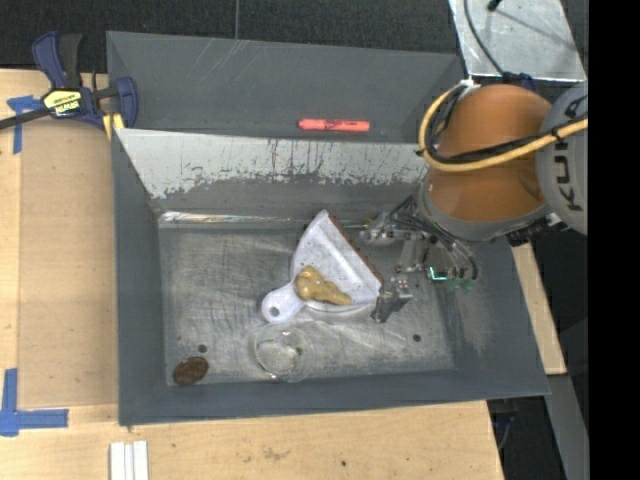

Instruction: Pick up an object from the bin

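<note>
The white scoop [335, 253] lies mid-bin with a tan lump [320, 288] resting on it. The gripper [390, 303] is low at the scoop's right edge; I can't tell whether it's open or closed. This looks like the approach, and next it needs a firm close on that edge.

Even overhead light, glare on bin [250, 160] wall
</note>
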You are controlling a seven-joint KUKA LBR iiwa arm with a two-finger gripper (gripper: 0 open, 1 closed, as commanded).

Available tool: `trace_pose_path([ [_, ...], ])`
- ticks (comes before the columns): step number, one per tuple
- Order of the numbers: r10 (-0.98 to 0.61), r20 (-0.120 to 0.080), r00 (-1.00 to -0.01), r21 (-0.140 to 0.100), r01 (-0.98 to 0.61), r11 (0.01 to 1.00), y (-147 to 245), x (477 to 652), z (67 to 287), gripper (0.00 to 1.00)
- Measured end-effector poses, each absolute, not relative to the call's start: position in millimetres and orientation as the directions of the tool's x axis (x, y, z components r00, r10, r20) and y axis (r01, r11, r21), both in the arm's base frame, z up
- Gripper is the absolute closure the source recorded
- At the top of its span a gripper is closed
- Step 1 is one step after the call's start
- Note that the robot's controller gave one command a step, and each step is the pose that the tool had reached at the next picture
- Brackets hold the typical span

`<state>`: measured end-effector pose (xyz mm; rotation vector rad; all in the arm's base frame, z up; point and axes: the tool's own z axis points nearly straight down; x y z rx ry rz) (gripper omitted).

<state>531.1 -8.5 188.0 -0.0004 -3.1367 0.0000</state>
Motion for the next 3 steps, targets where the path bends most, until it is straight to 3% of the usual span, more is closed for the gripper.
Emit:
trace_pose_path([
  [1, 0.000, -0.003, -1.000, 0.000, 0.000, 1.000, -8.5, 532.8, 192.2, 0.00],
  [2, -0.083, -0.010, -0.996, -0.001, -0.083, 0.997, -10.3, 519.9, 172.8, 0.00],
  [3, -0.173, -0.007, -0.985, -0.001, -0.173, 0.985, -11.0, 505.4, 105.6, 0.00],
])
